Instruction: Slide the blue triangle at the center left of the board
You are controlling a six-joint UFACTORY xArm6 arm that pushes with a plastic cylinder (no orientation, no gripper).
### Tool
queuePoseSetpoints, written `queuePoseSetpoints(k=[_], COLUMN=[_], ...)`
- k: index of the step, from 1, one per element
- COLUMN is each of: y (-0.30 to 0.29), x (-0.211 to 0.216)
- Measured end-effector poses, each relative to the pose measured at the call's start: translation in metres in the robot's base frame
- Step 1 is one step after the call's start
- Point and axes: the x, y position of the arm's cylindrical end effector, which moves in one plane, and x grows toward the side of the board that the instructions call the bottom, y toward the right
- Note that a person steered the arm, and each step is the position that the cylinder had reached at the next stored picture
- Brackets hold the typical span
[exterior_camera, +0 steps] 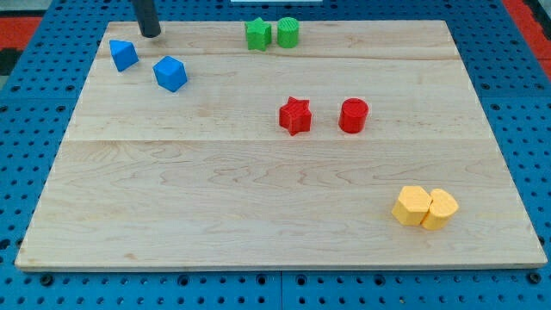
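The blue triangle [123,54] lies near the top left corner of the wooden board [215,198]. A blue cube [170,73] lies just to its right and slightly lower, a small gap apart. My tip [151,34] rests on the board at the view's top, just above and between the two blue blocks, a little up and to the right of the triangle and not touching it.
A green star [257,34] and a green cylinder [287,32] sit side by side at the top middle. A red star [294,115] and a red cylinder [353,115] sit at the centre. Two yellow blocks [412,206] [439,208] touch at the lower right.
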Motion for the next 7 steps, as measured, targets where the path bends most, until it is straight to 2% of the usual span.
queuePoseSetpoints(k=[5,7], y=[-0.023,-0.021], x=[0.034,0.099])
